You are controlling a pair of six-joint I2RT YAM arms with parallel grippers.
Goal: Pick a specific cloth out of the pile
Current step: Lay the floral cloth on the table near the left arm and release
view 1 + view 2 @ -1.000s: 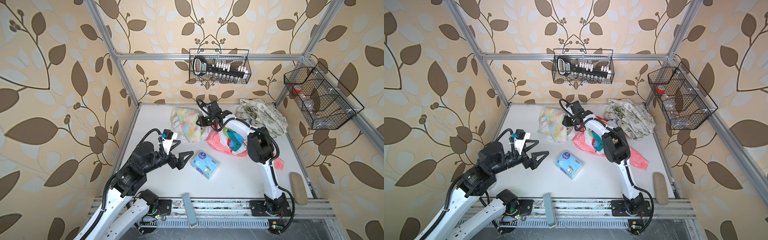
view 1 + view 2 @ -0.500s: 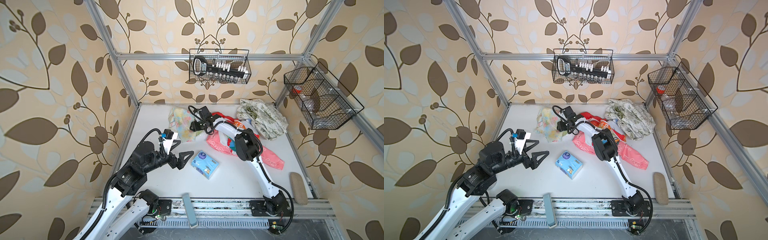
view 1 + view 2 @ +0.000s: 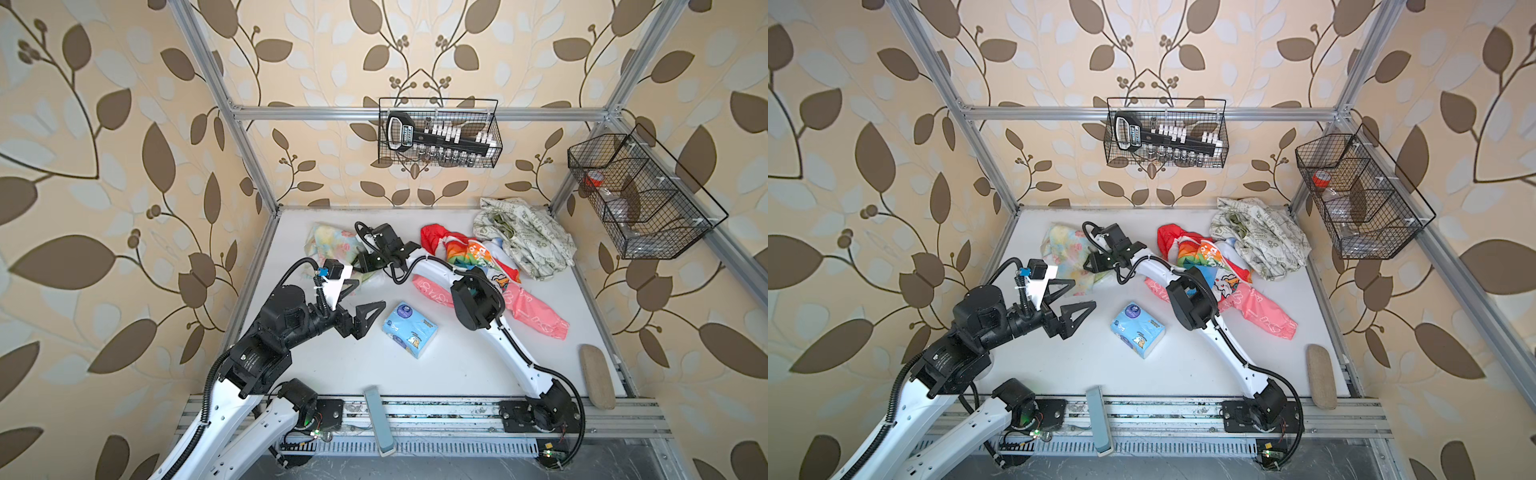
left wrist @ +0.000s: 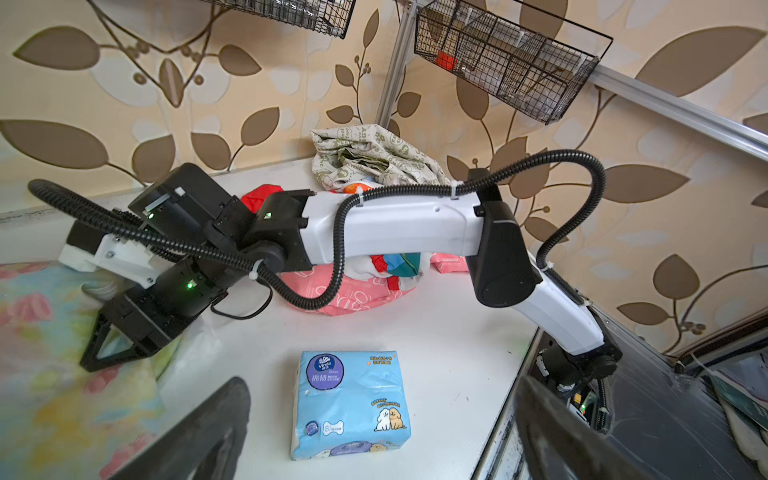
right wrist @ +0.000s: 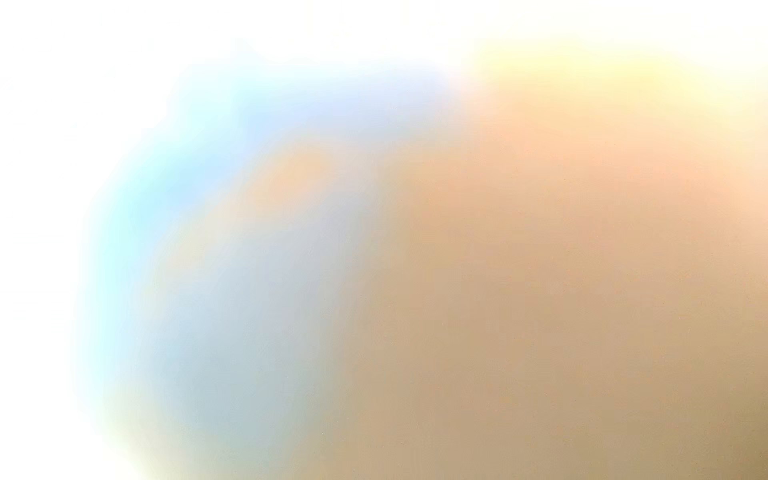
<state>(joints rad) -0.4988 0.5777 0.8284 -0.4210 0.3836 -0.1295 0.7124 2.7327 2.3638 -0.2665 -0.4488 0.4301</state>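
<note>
1. The cloth (image 3: 330, 245), pale yellow with pink flowers and blue-green blotches, lies crumpled on the table (image 3: 457, 374) at about eleven o'clock, reading both top views as a clock face with twelve at the back wall. It lies apart from the pile (image 3: 498, 257).
2. My right gripper (image 3: 362, 266) reaches across the middle and sits at the cloth's five o'clock edge. In the left wrist view one black triangular finger (image 4: 116, 345) rests on the fabric. The other is hidden, so I cannot tell whether these jaws pinch the cloth or only lie on it. My right wrist view is nothing but a pastel blur.
3. My left gripper (image 3: 371, 294) hangs above the table near the cloth's six o'clock side, jaws spread wide with nothing between them.
4. A light blue tissue pack (image 3: 409, 329) lies flat near the table's centre, at four o'clock from my left gripper.
5. The pile fills one to three o'clock: a white cloth with green print (image 3: 532, 241) in the corner, a red piece (image 3: 432, 239), a rainbow cartoon cloth (image 3: 469, 253) and a coral pink piece (image 3: 536, 309). My right arm (image 3: 478, 297) crosses over it.
6. A brown oblong pad (image 3: 597, 376) lies at five o'clock and a grey-blue bar (image 3: 378, 419) at six. Wire baskets hang at twelve (image 3: 490, 124) and two (image 3: 648, 216).
</note>
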